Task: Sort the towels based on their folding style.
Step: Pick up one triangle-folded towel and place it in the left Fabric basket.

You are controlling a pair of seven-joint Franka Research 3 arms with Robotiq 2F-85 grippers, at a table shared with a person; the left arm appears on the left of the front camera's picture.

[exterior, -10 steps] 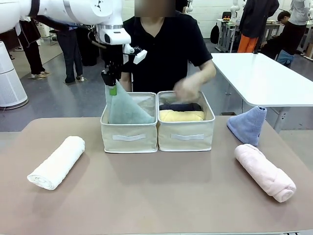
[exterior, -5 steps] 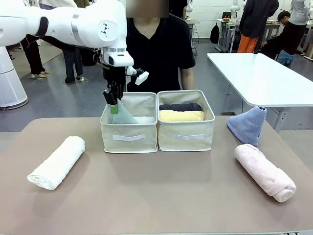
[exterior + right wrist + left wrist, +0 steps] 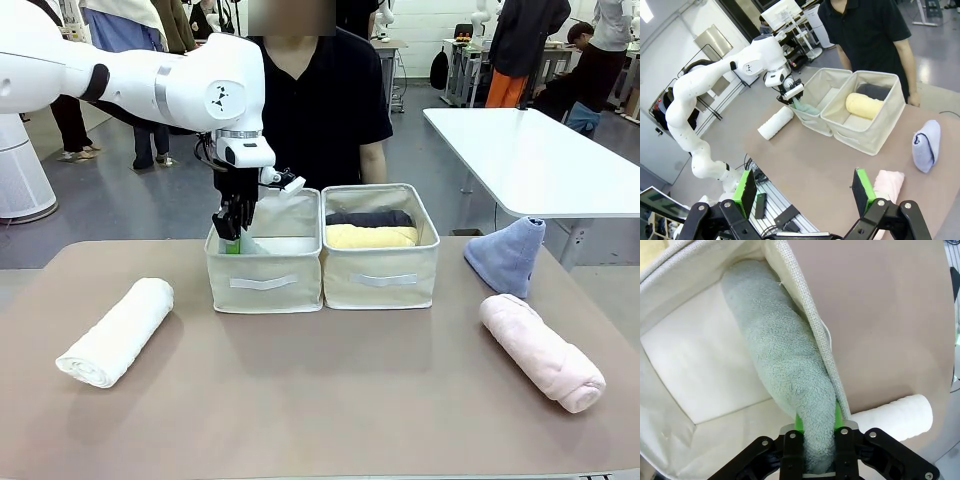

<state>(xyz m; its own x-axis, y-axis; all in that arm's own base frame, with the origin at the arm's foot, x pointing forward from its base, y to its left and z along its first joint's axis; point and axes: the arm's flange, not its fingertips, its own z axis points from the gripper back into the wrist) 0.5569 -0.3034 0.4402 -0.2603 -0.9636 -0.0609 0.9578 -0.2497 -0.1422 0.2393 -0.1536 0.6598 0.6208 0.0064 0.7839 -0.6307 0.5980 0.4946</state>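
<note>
My left gripper (image 3: 232,240) is shut on the narrow end of the light teal cone towel (image 3: 785,365) and holds it down inside the left beige bin (image 3: 265,281), against the bin's near-left wall (image 3: 805,315). The right bin (image 3: 380,276) holds a pale yellow roll (image 3: 372,236) and a dark grey roll (image 3: 368,217). On the table lie a white roll (image 3: 115,332) at the left, a pink roll (image 3: 541,351) at the right and a periwinkle cone (image 3: 507,256) behind it. High over the near right, my right gripper (image 3: 804,189) hangs open with nothing in it.
A person in a black shirt (image 3: 330,110) stands close behind the two bins, arms down. Another white table (image 3: 540,160) stands off to the right rear. The brown tabletop (image 3: 330,390) in front of the bins is bare.
My left gripper has come down with the teal towel, from above the left bin to inside it. The person's hand has drawn back from over the right bin.
</note>
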